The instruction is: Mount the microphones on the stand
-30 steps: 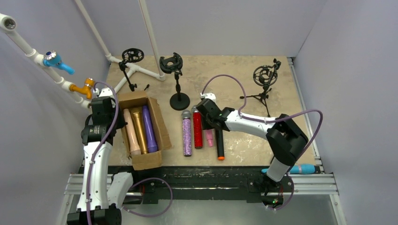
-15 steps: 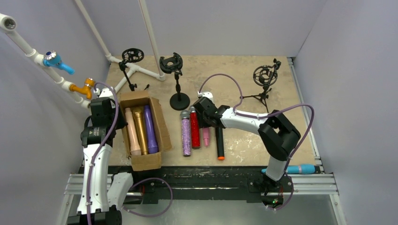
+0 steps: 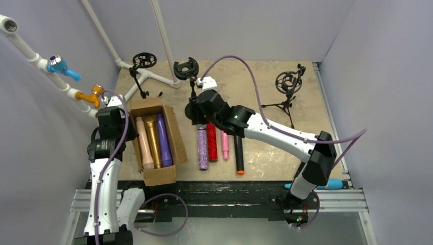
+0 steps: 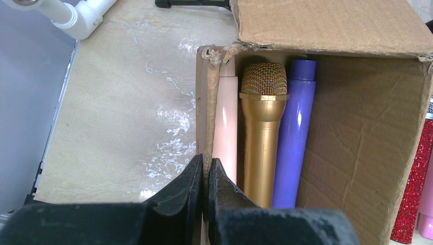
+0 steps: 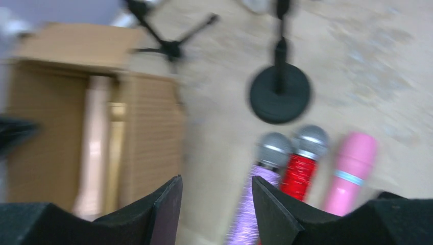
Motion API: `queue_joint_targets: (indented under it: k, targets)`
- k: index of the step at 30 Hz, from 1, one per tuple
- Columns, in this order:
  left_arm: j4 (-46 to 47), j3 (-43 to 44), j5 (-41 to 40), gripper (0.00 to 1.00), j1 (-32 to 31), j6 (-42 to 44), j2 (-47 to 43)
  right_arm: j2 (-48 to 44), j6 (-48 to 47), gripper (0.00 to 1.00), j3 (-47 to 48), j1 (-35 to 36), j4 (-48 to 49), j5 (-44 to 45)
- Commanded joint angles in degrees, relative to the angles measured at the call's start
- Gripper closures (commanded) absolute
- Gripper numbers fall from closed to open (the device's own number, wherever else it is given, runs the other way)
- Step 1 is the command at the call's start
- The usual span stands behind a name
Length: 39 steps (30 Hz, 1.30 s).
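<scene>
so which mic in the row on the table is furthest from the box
The black one with the orange tip, at the row's right end; pink, glittery red and glittery purple lie nearer the box.

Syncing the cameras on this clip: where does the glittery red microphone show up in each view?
Top external: glittery red microphone lies mid-table, second in the row right of the cardboard box.
Left wrist: a red sliver at the right edge, past the box wall.
Right wrist: lower centre-right, box at left.
Shared landmark: the cardboard box.
</scene>
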Motion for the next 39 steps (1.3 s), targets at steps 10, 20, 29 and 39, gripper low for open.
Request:
queue_joint_targets:
  k: [10,20,29,39]
  targets:
    - [4.07,0.82,1.46,1.0,-0.26,-2.05,-1.6,19.22,-0.53,0.45,28.51,14.1,-1.31,-11.43]
    - [3.71,0.97,2.29,1.0,-0.23,-2.4,-1.92,31.46,-1.17,0.45,37.52,14.15,-3.07,-11.41]
    - [3.42,1.24,3.4,1.0,-0.28,-2.71,-2.12,40.61,-3.53,0.45,45.87,14.15,-6.53,-6.21]
    - [3.37,1.15,3.4,1.0,-0.24,-2.8,-1.79,43.31,-5.19,0.45,47.93,14.15,-10.6,1.89]
